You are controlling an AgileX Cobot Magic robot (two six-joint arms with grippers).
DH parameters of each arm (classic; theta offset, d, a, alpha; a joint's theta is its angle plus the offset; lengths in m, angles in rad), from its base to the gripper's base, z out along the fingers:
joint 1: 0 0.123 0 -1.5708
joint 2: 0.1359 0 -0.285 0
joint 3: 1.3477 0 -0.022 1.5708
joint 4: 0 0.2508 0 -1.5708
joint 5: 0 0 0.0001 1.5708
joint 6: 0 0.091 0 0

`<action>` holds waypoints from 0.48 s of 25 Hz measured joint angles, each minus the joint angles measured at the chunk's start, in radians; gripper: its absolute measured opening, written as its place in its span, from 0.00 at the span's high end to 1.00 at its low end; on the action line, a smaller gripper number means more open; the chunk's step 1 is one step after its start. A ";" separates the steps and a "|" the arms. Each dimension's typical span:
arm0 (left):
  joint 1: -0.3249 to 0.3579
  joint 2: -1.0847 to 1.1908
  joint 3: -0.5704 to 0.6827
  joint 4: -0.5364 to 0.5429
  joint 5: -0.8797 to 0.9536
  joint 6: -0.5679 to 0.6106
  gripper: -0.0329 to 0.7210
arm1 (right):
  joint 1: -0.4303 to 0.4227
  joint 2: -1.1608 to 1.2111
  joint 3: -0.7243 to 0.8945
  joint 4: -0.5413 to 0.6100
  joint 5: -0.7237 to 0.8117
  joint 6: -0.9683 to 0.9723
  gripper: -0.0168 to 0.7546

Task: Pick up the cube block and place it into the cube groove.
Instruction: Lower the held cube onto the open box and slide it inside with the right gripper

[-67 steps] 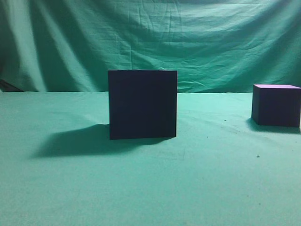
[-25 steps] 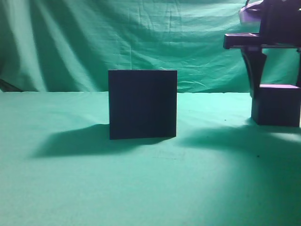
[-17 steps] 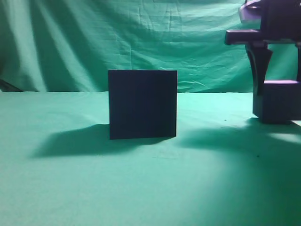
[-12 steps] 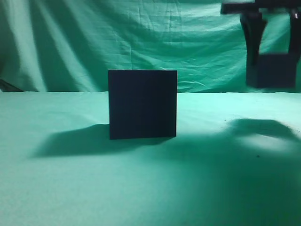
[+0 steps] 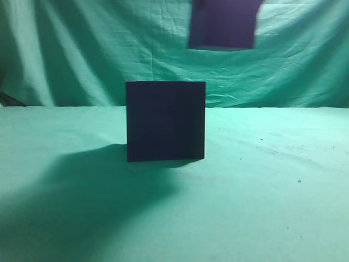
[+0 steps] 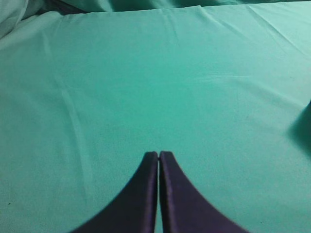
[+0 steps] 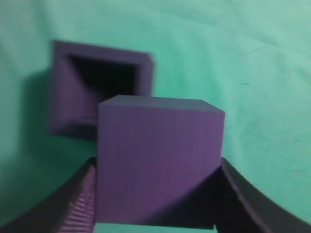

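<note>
The cube groove (image 5: pixel 165 120) is a large near-black box standing on the green cloth at the middle; the right wrist view shows its open top (image 7: pixel 99 87) from above. The cube block (image 5: pixel 222 23), dark purple, hangs high in the air above and a little right of the box, its top cut off by the frame. My right gripper (image 7: pixel 158 194) is shut on the cube block (image 7: pixel 158 165), one finger on each side; its fingers do not show in the exterior view. My left gripper (image 6: pixel 159 155) is shut and empty over bare cloth.
A green cloth (image 5: pixel 262 185) covers the table and hangs as a backdrop (image 5: pixel 82 49) behind it. A broad shadow lies on the cloth left of and in front of the box.
The right gripper came down on the cube block at the right, closed on it, lifted it off the cloth, and carried it up and left to above the box.
</note>
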State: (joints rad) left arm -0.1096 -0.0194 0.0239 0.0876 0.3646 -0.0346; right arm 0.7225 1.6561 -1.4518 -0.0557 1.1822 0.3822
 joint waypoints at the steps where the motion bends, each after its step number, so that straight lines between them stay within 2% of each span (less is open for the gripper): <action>1: 0.000 0.000 0.000 0.000 0.000 0.000 0.96 | 0.031 0.005 0.000 0.010 -0.009 0.000 0.42; 5: 0.000 0.000 0.000 0.000 0.000 0.000 0.96 | 0.097 0.033 -0.003 0.021 -0.066 0.020 0.42; 12: 0.000 0.000 0.000 0.000 0.000 0.000 0.96 | 0.104 0.080 -0.003 0.051 -0.153 0.041 0.42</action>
State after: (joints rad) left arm -0.1096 -0.0194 0.0239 0.0876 0.3646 -0.0346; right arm 0.8267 1.7360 -1.4547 -0.0050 1.0295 0.4234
